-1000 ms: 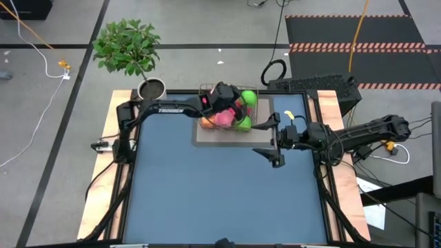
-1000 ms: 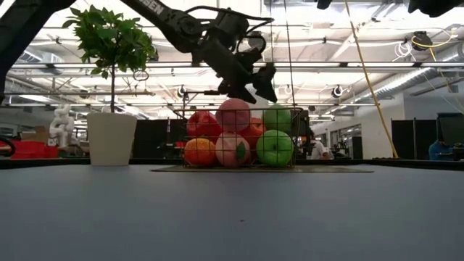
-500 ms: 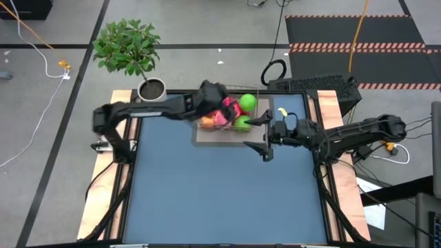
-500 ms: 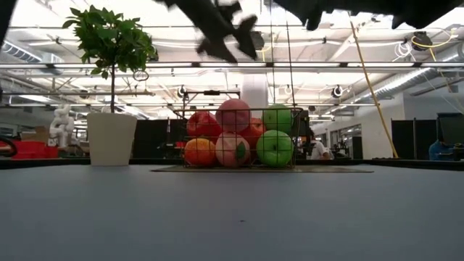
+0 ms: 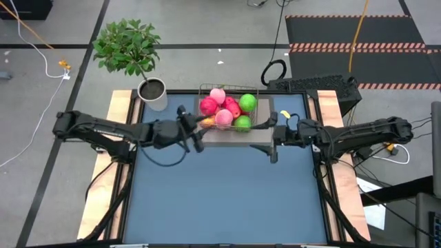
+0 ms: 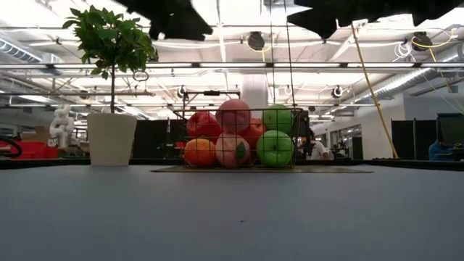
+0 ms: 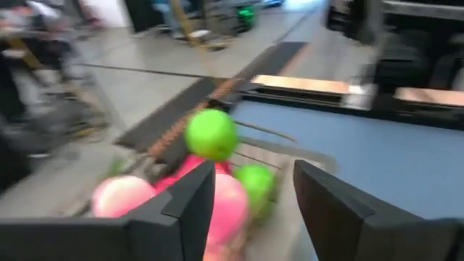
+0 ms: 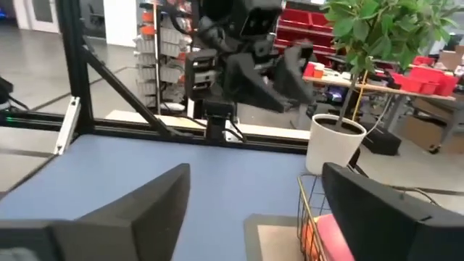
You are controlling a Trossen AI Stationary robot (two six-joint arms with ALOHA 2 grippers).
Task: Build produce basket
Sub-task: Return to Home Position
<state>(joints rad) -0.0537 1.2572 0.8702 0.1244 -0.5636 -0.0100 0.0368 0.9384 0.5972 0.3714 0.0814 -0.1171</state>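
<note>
high view: basket (image 5: pixel 234 87) lengthwise left-right, opening up

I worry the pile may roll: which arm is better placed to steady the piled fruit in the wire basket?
Left, probably: the left gripper, open, faces the round pink and green fruits in the grey wire-mesh basket; the right gripper points mostly past the basket.

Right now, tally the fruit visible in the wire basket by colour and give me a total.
Red apples: at least 3
Pink peaches: 2
Green apples: 2
Orange fruit: 1
Total: at least 8 visible in the basket; any lying beneath are hidden.
</note>
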